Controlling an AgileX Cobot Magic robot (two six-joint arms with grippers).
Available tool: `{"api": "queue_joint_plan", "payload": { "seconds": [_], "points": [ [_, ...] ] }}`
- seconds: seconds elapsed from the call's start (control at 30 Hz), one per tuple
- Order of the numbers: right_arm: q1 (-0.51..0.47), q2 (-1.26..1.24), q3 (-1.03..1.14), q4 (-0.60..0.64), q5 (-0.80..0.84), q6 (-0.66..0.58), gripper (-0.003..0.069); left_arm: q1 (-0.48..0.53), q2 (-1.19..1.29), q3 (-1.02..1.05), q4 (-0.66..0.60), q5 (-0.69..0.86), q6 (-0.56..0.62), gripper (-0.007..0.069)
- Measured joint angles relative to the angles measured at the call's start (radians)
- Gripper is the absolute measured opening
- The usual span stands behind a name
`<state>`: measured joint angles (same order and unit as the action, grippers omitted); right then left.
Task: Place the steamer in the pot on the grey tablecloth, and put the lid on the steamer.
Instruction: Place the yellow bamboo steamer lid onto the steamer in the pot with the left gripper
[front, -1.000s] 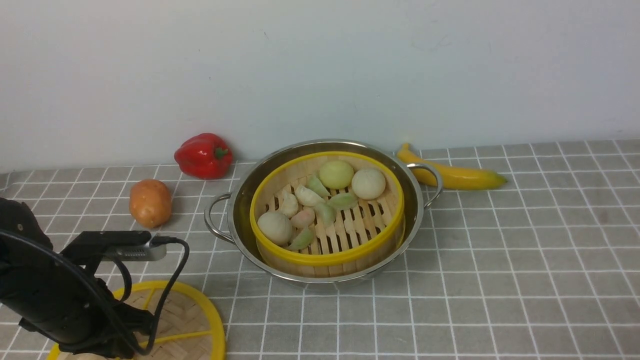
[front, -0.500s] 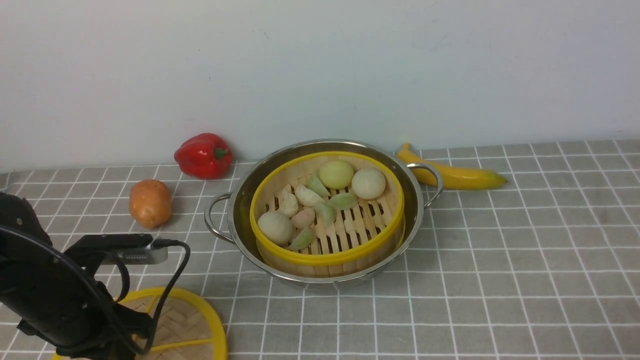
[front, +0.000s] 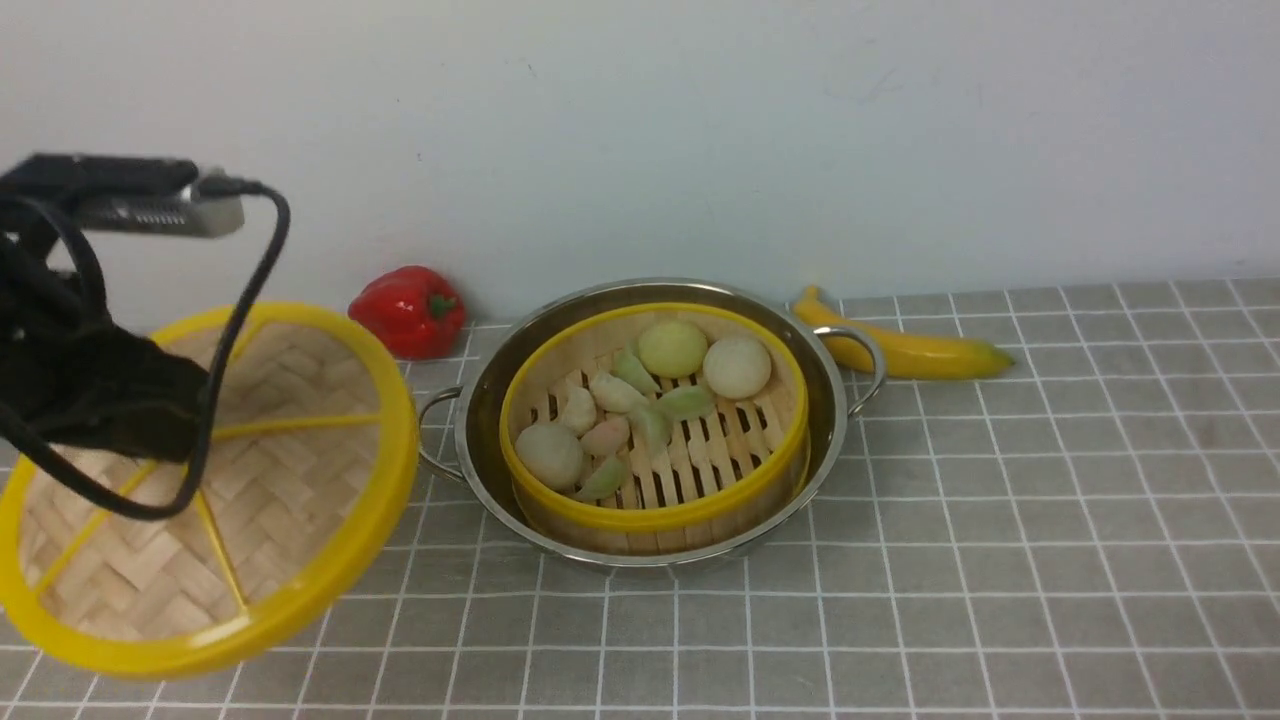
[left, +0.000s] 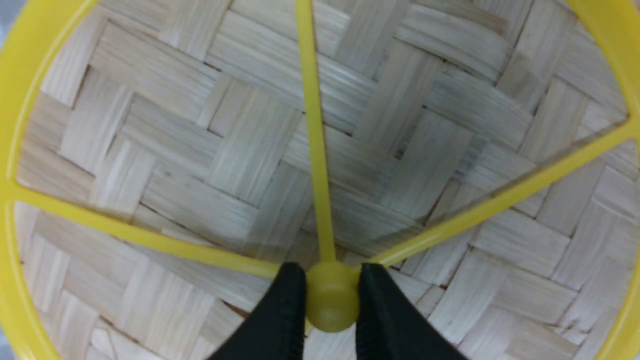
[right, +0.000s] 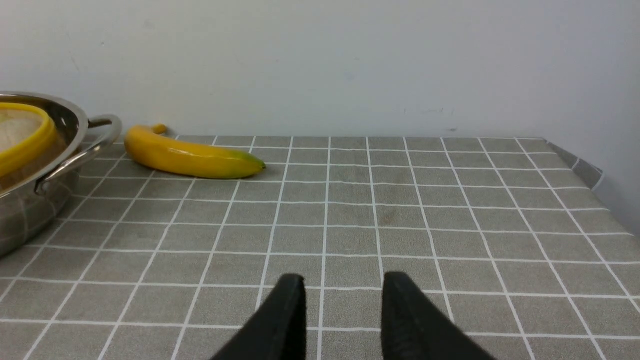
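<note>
The steamer (front: 655, 510), a yellow-rimmed bamboo basket holding buns and dumplings, sits inside the steel pot (front: 840, 420) on the grey tablecloth (front: 1000, 550). My left gripper (left: 327, 295) is shut on the yellow central hub of the lid (left: 350, 125). The lid (front: 280, 500) hangs tilted in the air to the left of the pot, its woven face toward the front view. In the front view the lid and arm hide the fingers. My right gripper (right: 342, 300) is open and empty, low over the cloth to the right of the pot (right: 45, 170).
A red bell pepper (front: 408, 310) lies behind the lid near the wall. A banana (front: 905, 345) lies behind the pot's right handle and shows in the right wrist view (right: 190, 157). The cloth's right edge (right: 585, 170) drops off.
My left gripper has lifted the lid off the cloth, up and toward the back, and tilted it. The lid now hides the potato. The pot and steamer have not moved.
</note>
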<state>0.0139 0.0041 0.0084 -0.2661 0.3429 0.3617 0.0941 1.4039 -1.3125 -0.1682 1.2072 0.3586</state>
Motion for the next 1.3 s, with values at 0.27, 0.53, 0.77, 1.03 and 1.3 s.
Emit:
{"api": "queue_joint_plan", "payload": {
  "seconds": [0.27,0.53,0.77,1.03,1.3],
  "points": [
    [0.000,0.000,0.000,0.000,0.000,0.000,0.0240,-0.161,0.119,-0.207,0.004,0.018,0.096,0.0120],
    [0.000,0.000,0.000,0.000,0.000,0.000,0.0240,-0.349,0.356,-0.444,0.011,0.019,0.229,0.0120],
    [0.000,0.000,0.000,0.000,0.000,0.000,0.0240,-0.453,0.509,-0.596,0.062,0.019,0.255,0.0120],
    [0.000,0.000,0.000,0.000,0.000,0.000,0.0240,-0.496,0.631,-0.652,0.071,0.018,0.258,0.0120],
    [0.000,0.000,0.000,0.000,0.000,0.000,0.0240,-0.496,0.692,-0.654,0.097,0.018,0.258,0.0120]
  ]
}}
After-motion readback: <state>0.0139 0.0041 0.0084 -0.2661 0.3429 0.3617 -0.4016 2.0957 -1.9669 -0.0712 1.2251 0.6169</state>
